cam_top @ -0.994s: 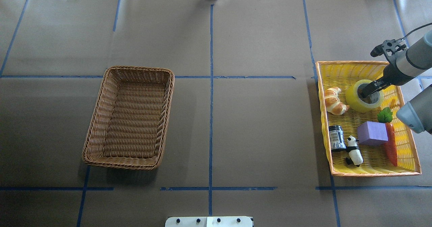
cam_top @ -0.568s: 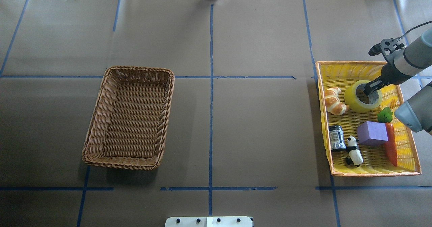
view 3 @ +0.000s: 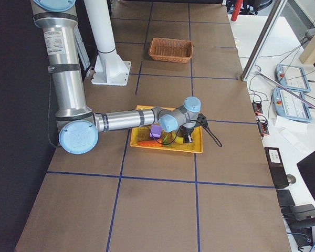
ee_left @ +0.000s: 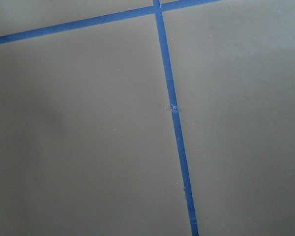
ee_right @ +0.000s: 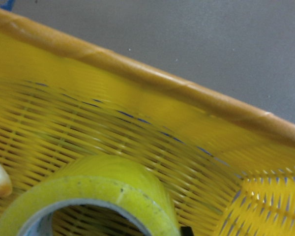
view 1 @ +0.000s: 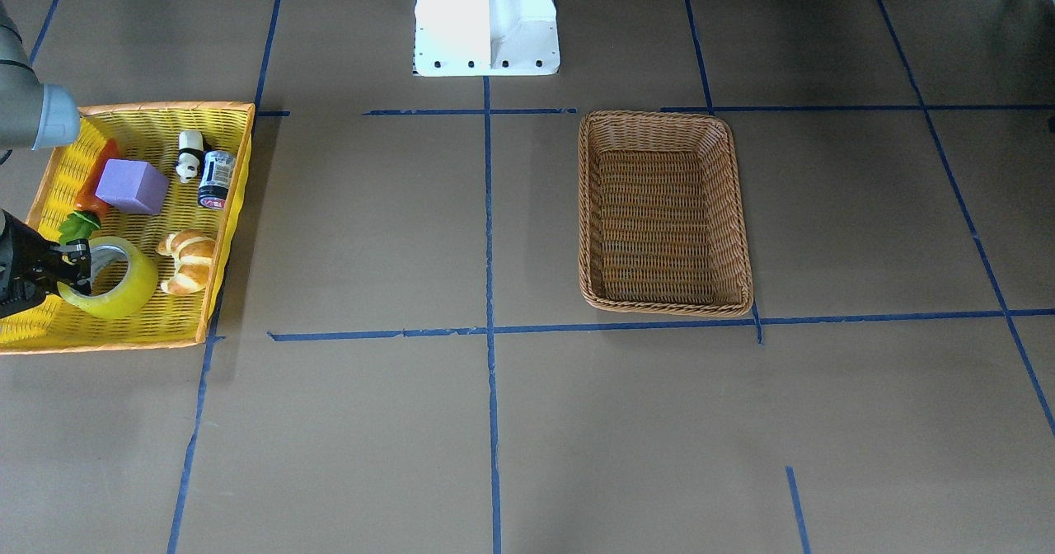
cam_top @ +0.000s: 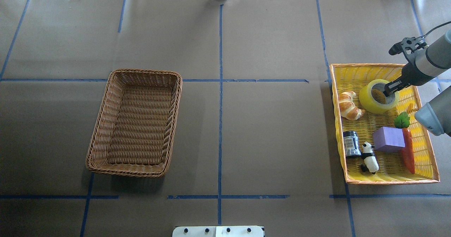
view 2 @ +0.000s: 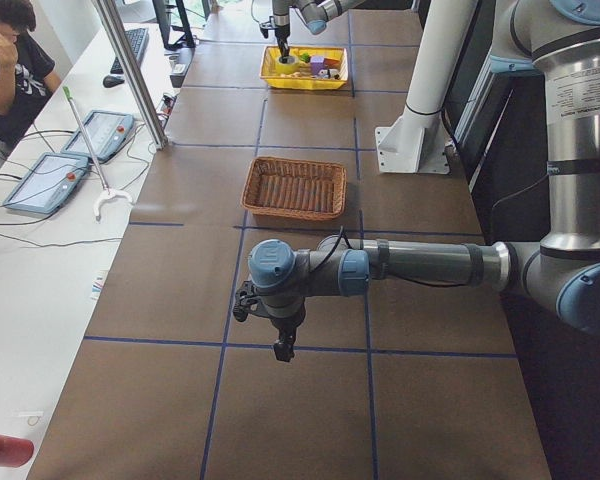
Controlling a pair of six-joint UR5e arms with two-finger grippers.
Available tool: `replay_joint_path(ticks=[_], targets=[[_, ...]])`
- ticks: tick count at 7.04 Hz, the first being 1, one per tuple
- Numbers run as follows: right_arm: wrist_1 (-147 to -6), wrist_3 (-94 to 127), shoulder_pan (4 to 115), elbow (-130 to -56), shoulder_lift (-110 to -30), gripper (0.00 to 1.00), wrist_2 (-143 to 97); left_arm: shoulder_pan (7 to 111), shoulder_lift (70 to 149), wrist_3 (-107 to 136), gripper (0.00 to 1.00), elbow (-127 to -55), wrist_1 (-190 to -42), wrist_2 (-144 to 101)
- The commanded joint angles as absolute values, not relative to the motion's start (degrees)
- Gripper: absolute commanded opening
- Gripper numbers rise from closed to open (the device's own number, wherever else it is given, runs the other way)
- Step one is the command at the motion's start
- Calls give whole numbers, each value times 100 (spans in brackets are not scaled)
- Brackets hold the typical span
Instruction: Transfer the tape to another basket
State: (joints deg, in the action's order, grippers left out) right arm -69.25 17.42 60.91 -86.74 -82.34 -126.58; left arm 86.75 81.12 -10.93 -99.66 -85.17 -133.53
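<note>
The tape [cam_top: 368, 102], a yellow roll with a grey core, is in the yellow mesh tray [cam_top: 387, 181] at the table's right. It also shows in the front view [view 1: 136, 286] and close up in the right wrist view [ee_right: 103, 189]. My right gripper [cam_top: 389, 89] is shut on the roll's wall, one finger inside the core, and holds it tilted. The brown wicker basket [cam_top: 175, 99] stands empty at the left of the table, far from the tape. My left gripper [view 2: 280, 345] hangs over bare table in the left exterior view only; I cannot tell its state.
The tray also holds a croissant [cam_top: 348, 104], a purple block [cam_top: 388, 139], a carrot [cam_top: 408, 152], a panda figure [cam_top: 369, 157] and a dark jar [cam_top: 351, 143]. Blue tape lines cross the brown table. The white robot base [view 1: 486, 18] stands at the near edge.
My right gripper has closed on the tape and has barely moved. The roll has shifted only slightly. The wicker basket has not moved.
</note>
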Motion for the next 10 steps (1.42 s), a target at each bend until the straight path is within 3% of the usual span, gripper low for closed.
replay_joint_path(ticks=[1,3,6,10], targets=[[-6917,2264,6170,-8779,-8218,0,-12700,8675,8112,-1090,100,-9984,-8525,-13359],[-6908,2890,6161,-9139,-8165,0,-12761,8657,8130,-1081,100,-10168,-8525,-13324],[-6900,3672,6135,-9545,-7964,0,-12990,8640,8935,-1028,100,-10240,-9269,-13377],[-6891,5253,5460,-10026,-7427,0,-12955,7756,8974,1240,100,-10353,-10778,-13904]])
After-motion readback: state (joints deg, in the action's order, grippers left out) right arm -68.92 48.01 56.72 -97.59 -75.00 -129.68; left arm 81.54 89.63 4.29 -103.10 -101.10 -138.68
